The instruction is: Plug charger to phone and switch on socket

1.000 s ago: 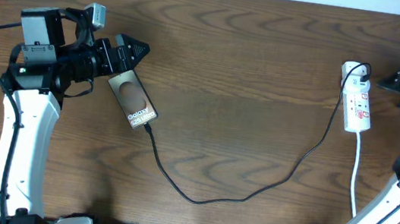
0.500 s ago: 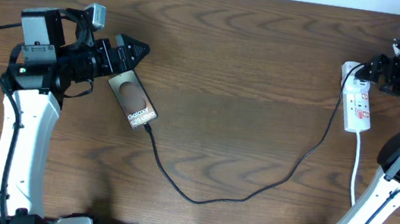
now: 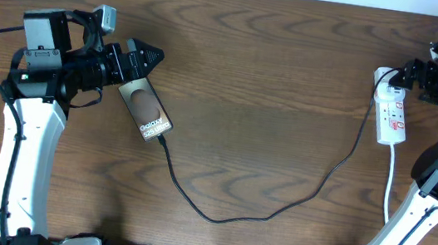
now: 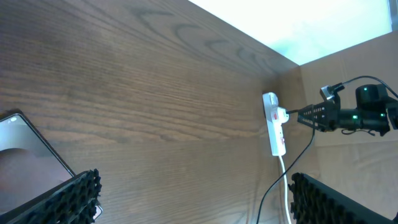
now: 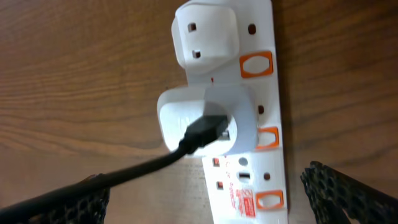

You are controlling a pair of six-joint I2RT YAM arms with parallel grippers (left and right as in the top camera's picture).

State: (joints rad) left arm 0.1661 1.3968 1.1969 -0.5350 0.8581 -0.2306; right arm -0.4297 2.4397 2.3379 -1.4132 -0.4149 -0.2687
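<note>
The phone [image 3: 145,109] is laid slantwise on the left part of the table [image 3: 275,71], screen up, with the left gripper [image 3: 146,52] held over its far end. That gripper is spread wide and nothing is gripped. In the left wrist view a corner of the phone is seen just beside one finger [image 4: 68,199], and bare wood is shown between the two fingers.

The black cable [image 3: 215,219] is met at the phone's near short edge; whether its tip is fully seated cannot be told. From there it is carried in a loose loop across the near middle of the table and up to the power strip [image 3: 391,110]. The strip is laid lengthwise near the right far corner, close to the far edge. A white cord [image 3: 389,189] is run from its near end toward the front edge.

The right gripper [image 3: 409,75] is held just beside the strip's far end, opened wide and empty; contact with the strip cannot be made out. In the right wrist view the cable's black connector is seen pushed into a white adapter [image 5: 180,118] plugged into the strip, and red-framed switches [image 5: 256,65] are lined along one long edge.

A broad stretch of bare wood is left between phone and strip, with the cable's loop laid only across the nearer part.
</note>
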